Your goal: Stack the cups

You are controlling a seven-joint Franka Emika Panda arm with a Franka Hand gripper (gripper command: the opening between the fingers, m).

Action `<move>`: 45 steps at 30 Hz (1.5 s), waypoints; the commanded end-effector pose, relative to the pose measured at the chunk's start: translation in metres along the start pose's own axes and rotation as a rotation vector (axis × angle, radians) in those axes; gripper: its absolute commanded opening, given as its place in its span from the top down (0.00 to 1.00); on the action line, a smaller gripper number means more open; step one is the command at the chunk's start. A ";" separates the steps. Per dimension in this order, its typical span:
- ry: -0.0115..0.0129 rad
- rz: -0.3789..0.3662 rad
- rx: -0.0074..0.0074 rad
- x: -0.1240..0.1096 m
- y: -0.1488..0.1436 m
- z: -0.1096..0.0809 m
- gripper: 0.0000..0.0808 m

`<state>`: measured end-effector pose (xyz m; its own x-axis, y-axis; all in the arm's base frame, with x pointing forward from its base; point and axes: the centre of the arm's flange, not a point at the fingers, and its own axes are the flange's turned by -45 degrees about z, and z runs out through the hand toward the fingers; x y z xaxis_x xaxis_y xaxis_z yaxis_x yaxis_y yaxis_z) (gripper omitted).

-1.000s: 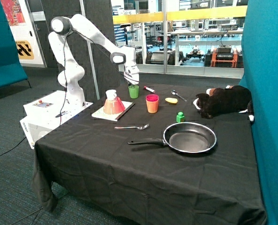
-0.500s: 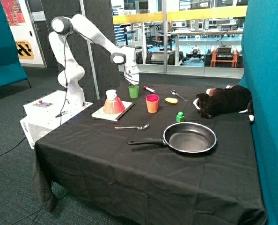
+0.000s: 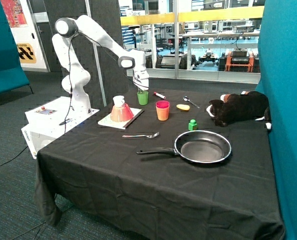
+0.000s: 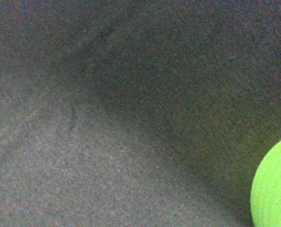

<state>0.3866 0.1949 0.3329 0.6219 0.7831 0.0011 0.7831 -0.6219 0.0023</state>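
A green cup stands upright on the black cloth near the table's far edge. A piece of its side also shows in the wrist view, over black cloth. My gripper is directly at the green cup's rim, pointing down. A magenta-pink cup sits nested in a yellow-orange cup, a short way from the green cup towards the table's middle.
A salmon cone with a white top stands on a white board beside the cups. A marker, a spoon, a fork, a yellow piece, a small green block, a frying pan and a plush toy lie around.
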 end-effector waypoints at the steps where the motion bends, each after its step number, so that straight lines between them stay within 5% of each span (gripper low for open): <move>1: -0.0011 0.005 0.0023 0.001 0.001 -0.005 1.00; 45: -0.0012 0.068 0.0023 0.031 0.056 -0.105 1.00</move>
<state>0.4326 0.1852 0.4193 0.6577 0.7532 0.0046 0.7533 -0.6577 0.0013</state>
